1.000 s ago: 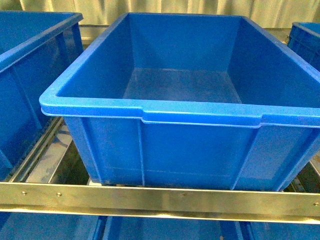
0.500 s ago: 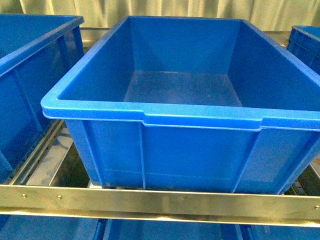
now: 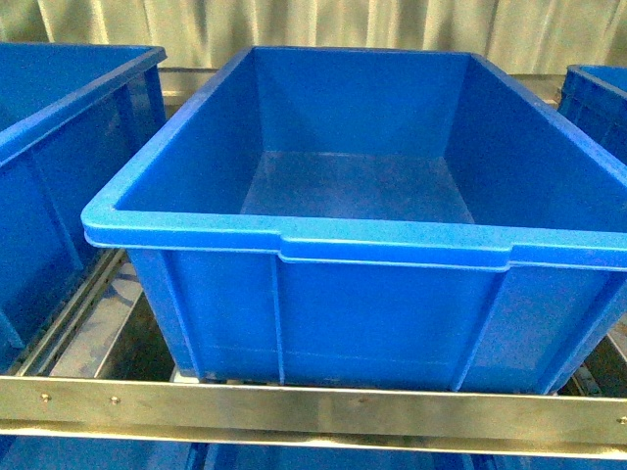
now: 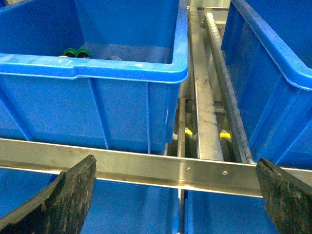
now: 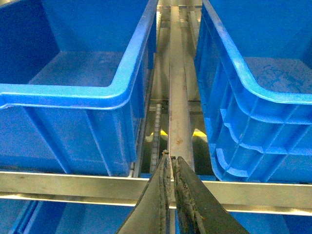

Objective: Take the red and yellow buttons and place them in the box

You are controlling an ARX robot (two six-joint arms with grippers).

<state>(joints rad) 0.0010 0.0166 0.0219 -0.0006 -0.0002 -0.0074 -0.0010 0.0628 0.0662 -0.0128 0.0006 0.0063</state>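
Left wrist view shows your left gripper (image 4: 174, 161) spread wide and empty, facing the bin (image 4: 122, 70) just left of the box (image 4: 278, 63). Green caps (image 4: 77, 52) peek over that bin's rim, and the red and yellow buttons can't be made out, though I'd guess they lie there too. Your right gripper (image 5: 170, 163) is pinched closed on nothing at the box's right side, and the box floor looks bare, so judge both picks and both placements as yet to do.
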